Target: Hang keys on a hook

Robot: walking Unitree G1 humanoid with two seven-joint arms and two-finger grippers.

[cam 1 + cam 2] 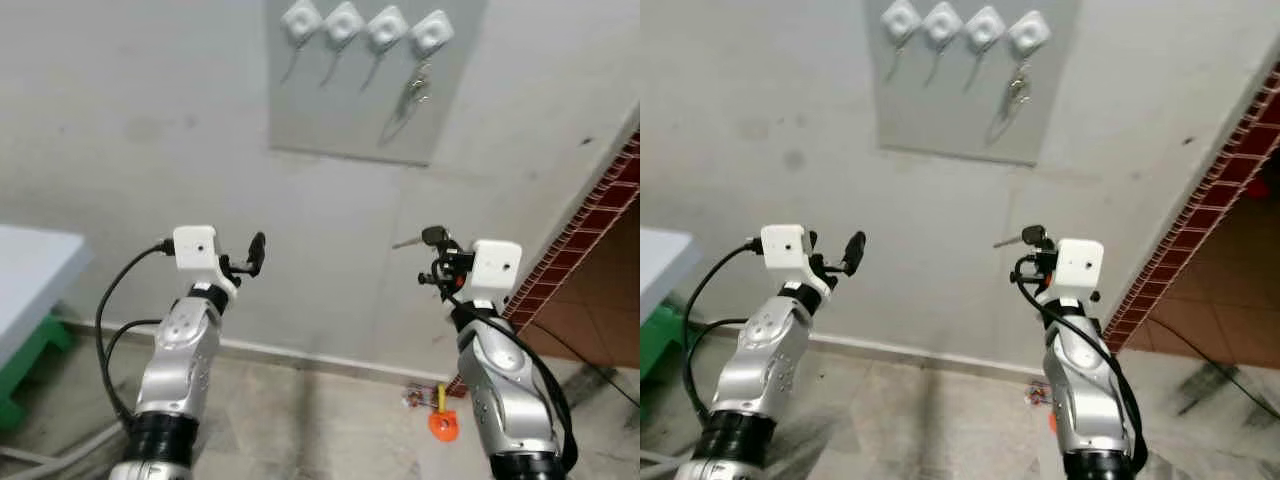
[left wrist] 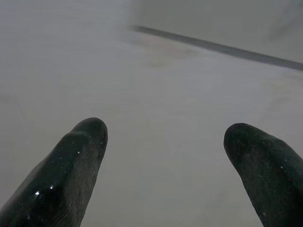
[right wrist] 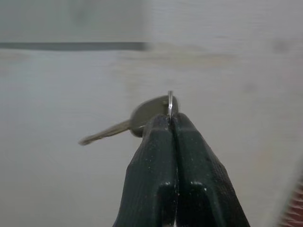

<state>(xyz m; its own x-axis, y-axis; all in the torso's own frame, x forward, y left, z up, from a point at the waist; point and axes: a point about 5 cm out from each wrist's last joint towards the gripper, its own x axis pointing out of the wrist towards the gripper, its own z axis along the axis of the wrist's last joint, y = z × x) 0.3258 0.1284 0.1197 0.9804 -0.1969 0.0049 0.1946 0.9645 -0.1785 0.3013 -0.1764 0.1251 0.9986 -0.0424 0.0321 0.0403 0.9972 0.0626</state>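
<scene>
while left gripper (image 2: 163,161) gapes, right gripper (image 3: 173,124) pinches key (image 3: 142,118).

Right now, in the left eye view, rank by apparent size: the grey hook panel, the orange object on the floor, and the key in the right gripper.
1. Grey hook panel
2. Orange object
3. Key in the right gripper; nearer the camera, yet it looks smallest.

Head stereo pair looks forward and slightly down at the wall (image 1: 150,120); both eyes share the hook board (image 1: 350,110) and both arms. Wrist cams look along their fingers, close to the same wall.
</scene>
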